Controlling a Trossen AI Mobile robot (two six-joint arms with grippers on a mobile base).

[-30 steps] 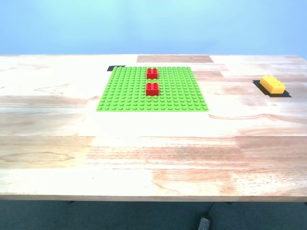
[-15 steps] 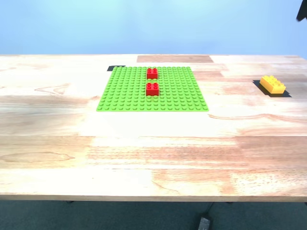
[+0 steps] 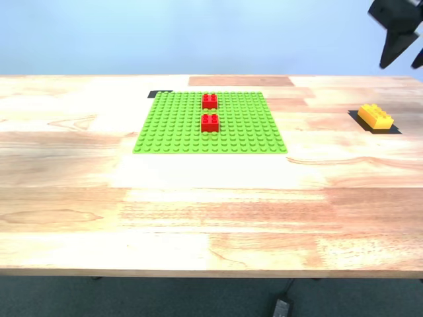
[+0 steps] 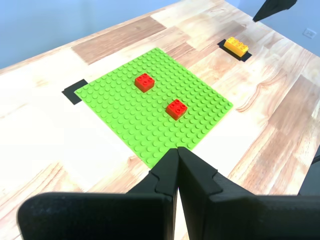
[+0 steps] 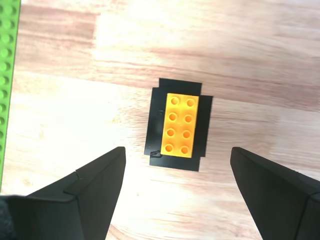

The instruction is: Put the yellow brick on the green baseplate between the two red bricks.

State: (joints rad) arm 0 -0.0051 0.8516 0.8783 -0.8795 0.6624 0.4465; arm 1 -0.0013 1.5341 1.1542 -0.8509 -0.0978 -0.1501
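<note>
The yellow brick (image 3: 375,116) (image 4: 236,46) (image 5: 179,125) lies on a black tape patch at the exterior view's right. The green baseplate (image 3: 178,125) (image 4: 130,107) (image 5: 7,75) lies flat on the table, with two red bricks (image 3: 209,101) (image 3: 210,123) (image 4: 144,82) (image 4: 176,109) standing on it a gap apart. My second gripper (image 3: 403,58) (image 5: 177,151) hangs open in the air above the yellow brick, its fingers wide on either side of it and touching nothing. My first gripper (image 4: 177,152) is shut and empty, well back from the baseplate.
A black tape mark (image 3: 158,94) (image 4: 74,91) sits at one corner of the baseplate. The wooden table (image 3: 211,211) stretches wide around the plate, and its front edge runs along the bottom of the exterior view.
My second gripper has come into the exterior view from the upper right and moved down toward the yellow brick. The bricks and baseplate have not moved.
</note>
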